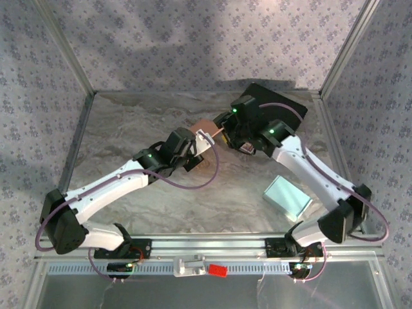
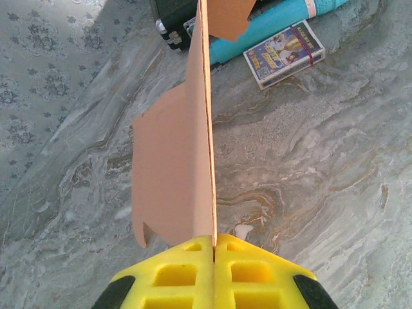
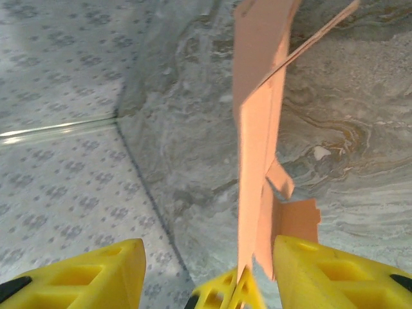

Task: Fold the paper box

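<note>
Jaws of left gripper (image 2: 214,243) pressed tight together on the near edge of the box (image 2: 172,174). The box is a flat tan card blank, not yet folded. It stands on edge and runs straight away from the left wrist camera, with one flap spread to its left.

Right gripper (image 3: 205,251) part open, holding nothing. Its yellow fingers (image 3: 96,277) stand either side of the box. The sheet passes between them, well clear of one finger and close to the other; cannot tell if it touches the nearer one. From this side the sheet shows a loose flap splaying off near its top.

From above, both grippers meet at mid-desk, toward the rear. The box is held up between them, off the marbled desk (image 2: 322,180).

Beyond the box, a card pack (image 2: 283,53) lies on the desk against a teal tube (image 2: 270,26). Black case (image 1: 277,103) at rear right, partly under the right arm. Pale green slab (image 1: 288,195) lies near right, just beside that arm. Red piece (image 1: 217,270) sits on the front rail between the arm bases.
</note>
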You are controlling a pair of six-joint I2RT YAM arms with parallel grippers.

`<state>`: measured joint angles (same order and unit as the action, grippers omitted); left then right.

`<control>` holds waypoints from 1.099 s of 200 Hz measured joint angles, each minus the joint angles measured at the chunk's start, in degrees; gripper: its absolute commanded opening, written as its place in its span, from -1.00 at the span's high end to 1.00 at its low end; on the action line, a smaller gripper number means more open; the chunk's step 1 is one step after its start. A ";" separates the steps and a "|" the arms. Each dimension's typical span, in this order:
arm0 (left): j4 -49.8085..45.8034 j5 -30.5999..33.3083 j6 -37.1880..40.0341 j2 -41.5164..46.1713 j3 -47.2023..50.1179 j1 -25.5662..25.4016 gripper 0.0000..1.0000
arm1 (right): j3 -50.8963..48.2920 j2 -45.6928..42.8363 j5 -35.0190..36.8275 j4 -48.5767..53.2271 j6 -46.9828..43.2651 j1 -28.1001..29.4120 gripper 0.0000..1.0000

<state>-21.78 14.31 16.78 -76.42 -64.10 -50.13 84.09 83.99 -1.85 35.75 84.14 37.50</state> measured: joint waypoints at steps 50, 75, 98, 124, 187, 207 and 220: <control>-0.81 -0.20 -0.39 -0.50 -0.28 0.00 1.00 | 3.98 7.45 -0.57 0.57 1.97 0.87 0.13; -0.79 -0.20 -0.39 -1.01 -0.98 0.26 1.00 | 4.68 8.39 -0.92 2.23 2.84 1.40 0.26; -0.81 -0.20 -0.39 -1.03 -1.22 0.28 1.00 | 5.42 8.94 -0.96 4.22 3.21 1.51 0.41; -0.79 -0.20 -0.39 -1.27 -1.62 0.31 1.00 | 5.77 9.33 -0.98 5.99 3.34 1.49 0.51; -1.20 -0.22 -0.39 -1.81 -1.66 0.31 1.00 | 6.56 10.64 -2.16 6.56 2.89 0.68 0.71; -1.20 -0.22 -0.39 -1.81 -1.66 0.44 1.00 | 6.82 10.75 -2.54 6.84 2.86 0.50 0.66; -1.20 -0.37 -0.39 -1.81 -1.66 0.52 1.00 | 6.93 10.88 -2.84 6.95 2.69 0.35 0.58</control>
<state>-22.98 13.93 16.38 -78.24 -65.76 -49.60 91.02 94.87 -4.69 42.70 86.83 37.85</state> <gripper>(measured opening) 0.053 0.178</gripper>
